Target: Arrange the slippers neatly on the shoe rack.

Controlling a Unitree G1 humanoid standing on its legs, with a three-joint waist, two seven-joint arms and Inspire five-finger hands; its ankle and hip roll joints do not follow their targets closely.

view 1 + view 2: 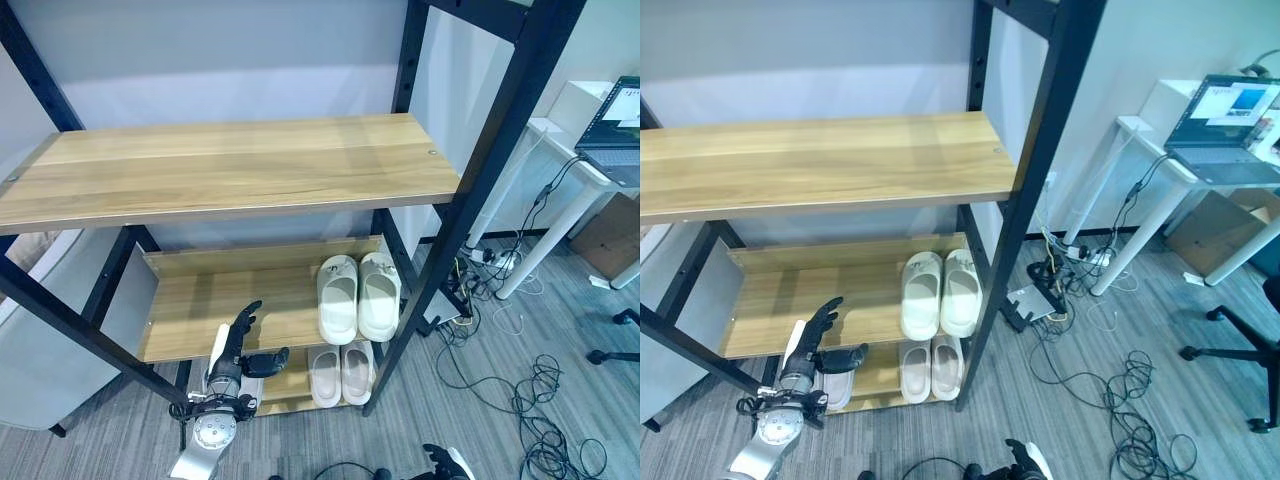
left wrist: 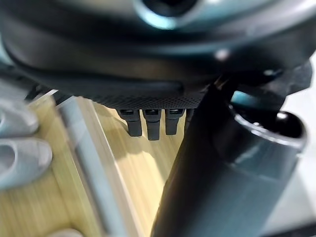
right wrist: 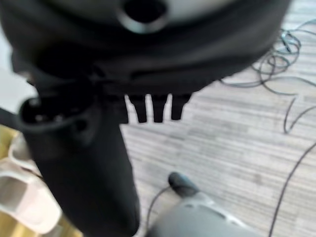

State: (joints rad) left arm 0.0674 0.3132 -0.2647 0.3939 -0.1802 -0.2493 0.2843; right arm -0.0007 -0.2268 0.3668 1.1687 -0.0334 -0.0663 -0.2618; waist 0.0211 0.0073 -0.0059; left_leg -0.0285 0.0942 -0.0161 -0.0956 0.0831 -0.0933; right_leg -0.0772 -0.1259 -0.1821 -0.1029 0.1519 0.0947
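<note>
The left hand [image 1: 237, 352] hangs released, fingers straight and thumb spread, holding nothing, in front of the shoe rack [image 1: 250, 165] at the edge of its middle shelf [image 1: 200, 310]. To that hand's right on the same shelf lies a cream slipper pair [image 1: 357, 296], side by side and touching. Below, on the bottom shelf [image 1: 290, 385], a second pair [image 1: 340, 374] sits right of the hand. The right hand [image 3: 148, 106] hovers over grey carpet [image 3: 237, 143], fingers straight and relaxed, empty
</note>
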